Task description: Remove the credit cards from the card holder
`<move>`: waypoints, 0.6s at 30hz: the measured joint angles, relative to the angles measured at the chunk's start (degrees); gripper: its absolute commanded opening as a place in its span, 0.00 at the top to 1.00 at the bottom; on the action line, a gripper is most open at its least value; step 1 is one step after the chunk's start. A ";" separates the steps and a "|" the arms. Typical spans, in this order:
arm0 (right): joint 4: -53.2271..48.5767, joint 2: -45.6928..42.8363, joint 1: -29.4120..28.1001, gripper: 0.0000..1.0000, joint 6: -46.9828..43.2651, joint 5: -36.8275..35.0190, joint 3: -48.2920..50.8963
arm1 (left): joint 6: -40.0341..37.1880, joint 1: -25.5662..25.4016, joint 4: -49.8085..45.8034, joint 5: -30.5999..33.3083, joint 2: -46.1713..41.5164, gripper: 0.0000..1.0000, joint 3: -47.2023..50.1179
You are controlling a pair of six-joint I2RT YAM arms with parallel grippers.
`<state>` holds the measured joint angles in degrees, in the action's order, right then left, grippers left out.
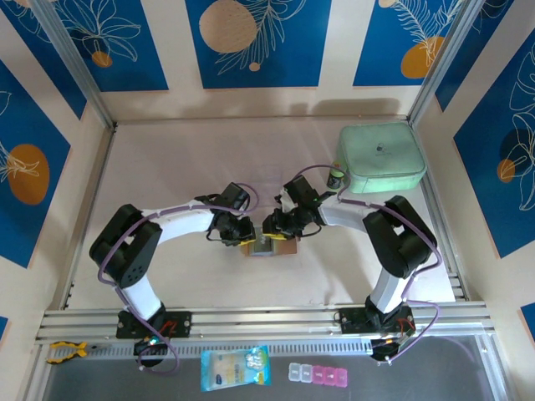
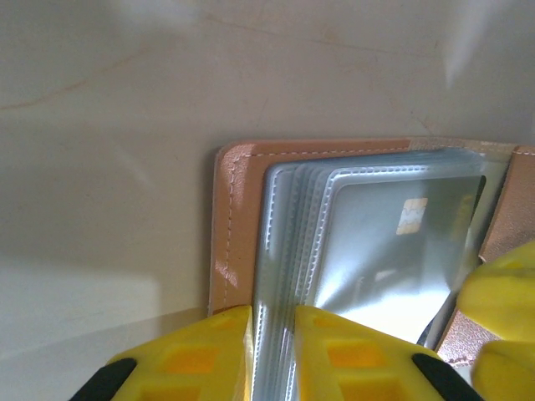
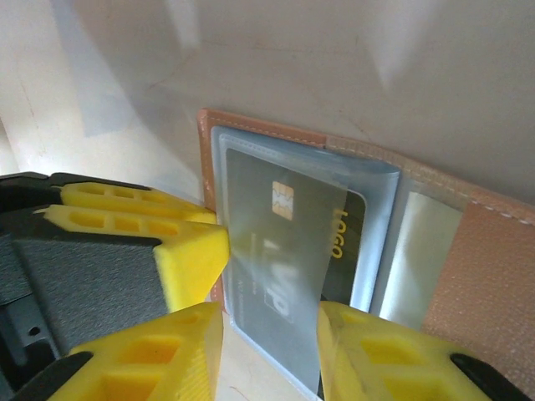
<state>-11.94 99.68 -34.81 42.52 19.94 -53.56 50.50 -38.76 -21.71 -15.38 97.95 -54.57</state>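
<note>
Card holder (image 2: 230, 217), sleeves (image 2: 280, 242) not yet pinched by left hand (image 2: 273, 326), right hand (image 3: 267, 326) astride card (image 3: 276, 234), grip unclear

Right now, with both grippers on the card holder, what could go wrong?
The right gripper straddles the clear sleeve along with the dark card; closing may pinch both and drag the card holder, not free the card.
The left gripper would grip just thin sleeve edges; that hold may slip.
Both grippers sit close together; they could collide.

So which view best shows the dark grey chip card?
Right wrist: the card is close, chip and yellow lettering clear. Left wrist: a glare-washed chip card, perhaps the same. Top external: too small to tell.
</note>
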 measured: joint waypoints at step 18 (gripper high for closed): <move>0.24 2.56 -0.33 0.74 -0.46 0.07 -0.42 | 0.02 0.00 0.22 -0.02 0.00 0.80 0.17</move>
<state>-11.70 102.24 -35.14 42.06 20.01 -53.98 50.52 -38.76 -21.50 -15.40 97.95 -54.39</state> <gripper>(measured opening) 0.270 0.200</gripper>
